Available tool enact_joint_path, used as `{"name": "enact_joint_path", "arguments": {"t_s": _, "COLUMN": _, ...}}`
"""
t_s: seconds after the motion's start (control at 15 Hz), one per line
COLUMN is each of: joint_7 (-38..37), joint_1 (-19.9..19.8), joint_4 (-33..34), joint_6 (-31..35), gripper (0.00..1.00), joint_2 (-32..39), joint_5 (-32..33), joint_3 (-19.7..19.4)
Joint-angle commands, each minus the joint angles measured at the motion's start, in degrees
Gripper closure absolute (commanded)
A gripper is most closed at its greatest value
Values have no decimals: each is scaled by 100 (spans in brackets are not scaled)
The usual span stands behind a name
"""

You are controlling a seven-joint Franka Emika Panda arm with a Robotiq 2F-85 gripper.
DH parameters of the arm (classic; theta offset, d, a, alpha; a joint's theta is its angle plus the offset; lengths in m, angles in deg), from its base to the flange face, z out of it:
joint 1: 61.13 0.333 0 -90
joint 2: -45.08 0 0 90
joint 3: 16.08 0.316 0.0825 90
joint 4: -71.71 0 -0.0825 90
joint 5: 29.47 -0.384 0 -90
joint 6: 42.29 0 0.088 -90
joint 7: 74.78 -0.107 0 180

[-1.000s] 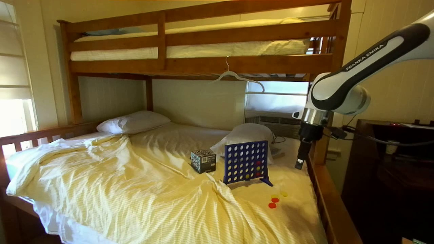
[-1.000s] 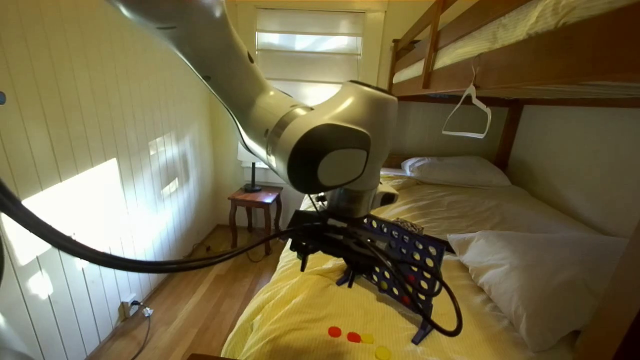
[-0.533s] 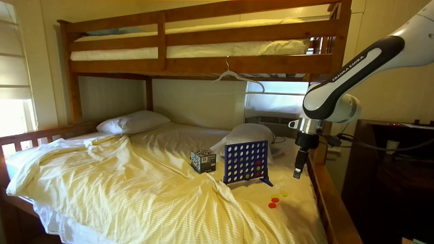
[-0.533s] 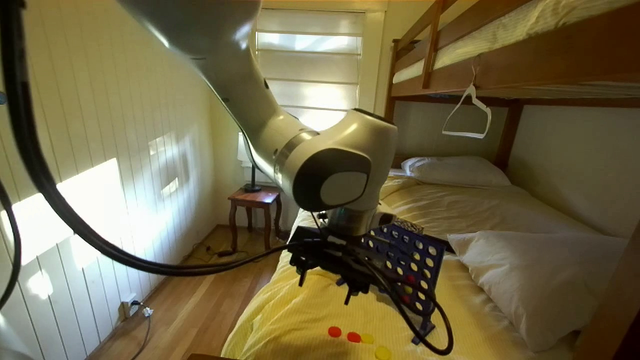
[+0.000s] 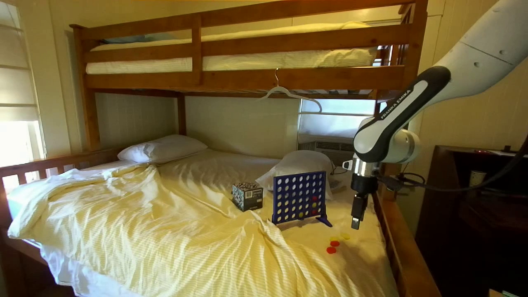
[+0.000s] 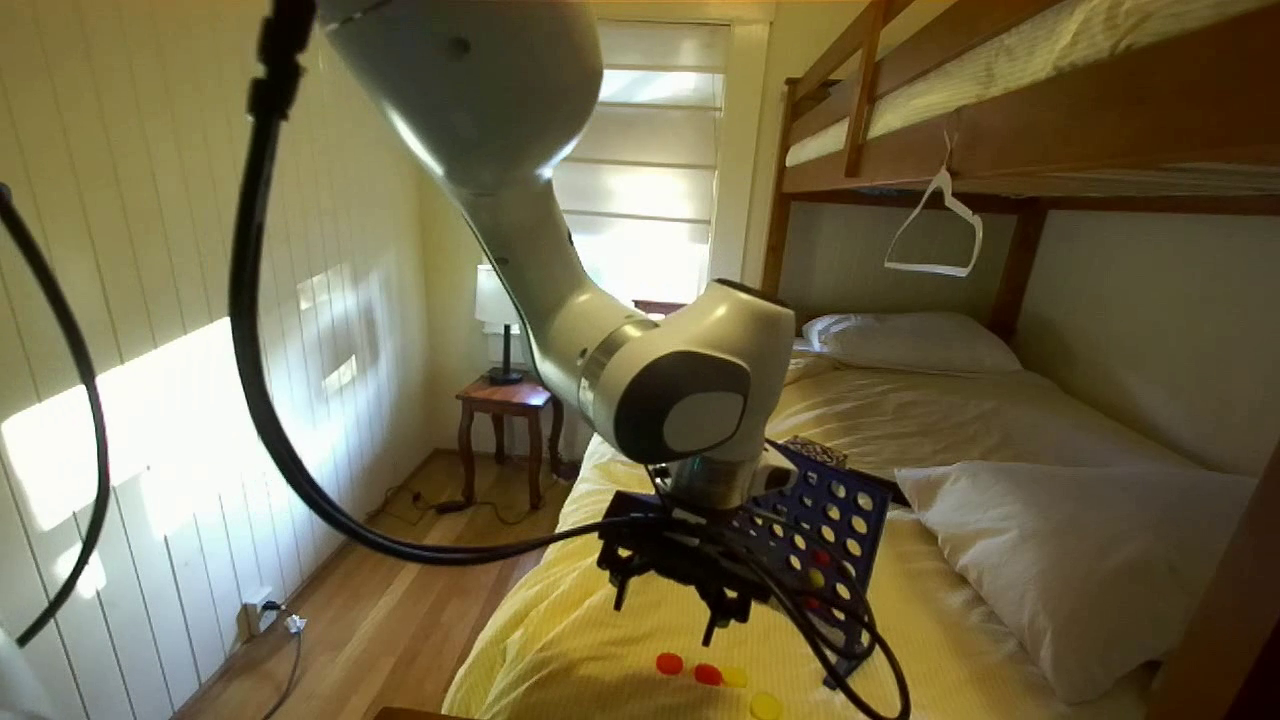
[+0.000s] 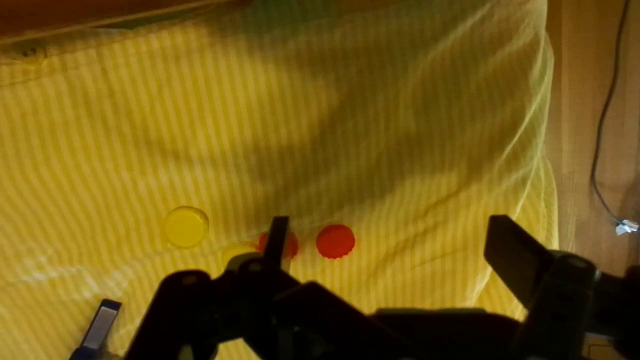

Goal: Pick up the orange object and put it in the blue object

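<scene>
The red chip (image 7: 335,241) should weigh next to nothing: stiff, thin plastic, I judge, hard to break, with a smooth face that may slip and what looks like a notched rim, better for gripping. It lies flat on the bedcover (image 7: 150,125), so there is little edge to catch. The best hold is probably across the rim, at opposite edges, pressing slightly down into the soft bedcover; the chip would then want turning on edge for the blue grid (image 5: 297,194), which stands toward eleven o'clock from it in an exterior view.

The gripper (image 7: 387,230) hangs above the bedcover, jaws spread wide, holding nothing. In the wrist view the chip is at nine o'clock from the middle of the gap, near the finger (image 7: 276,242) that partly hides a second red chip (image 6: 707,674). That one seems to touch or overlap a yellow chip (image 6: 735,677), so the lone chip looks easier to take. In an exterior view it lies between seven and eight o'clock from the fingertips (image 5: 355,225), below them and not touching.
</scene>
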Motion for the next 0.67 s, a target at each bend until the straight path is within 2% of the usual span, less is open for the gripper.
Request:
{"name": "enact_joint_path", "arguments": {"t_s": 0.0, "joint_7": -79, "joint_1": -210, "joint_4": 266, "joint_6": 569, "gripper": 0, "joint_2": 575, "joint_5": -34, "joint_3": 293}}
{"name": "enact_joint_path", "arguments": {"t_s": 0.2, "joint_7": -33, "joint_1": -361, "joint_4": 335, "joint_6": 932, "gripper": 0, "joint_2": 775, "joint_5": -135, "joint_3": 496}}
{"name": "enact_joint_path", "arguments": {"t_s": 0.27, "joint_7": -70, "joint_1": -407, "joint_4": 200, "joint_6": 787, "gripper": 0, "joint_2": 597, "joint_5": 48, "joint_3": 523}}
{"name": "enact_joint_path", "arguments": {"t_s": 0.6, "joint_7": -75, "joint_1": -482, "joint_4": 275, "joint_6": 861, "gripper": 0, "joint_2": 715, "joint_5": 55, "joint_3": 598}}
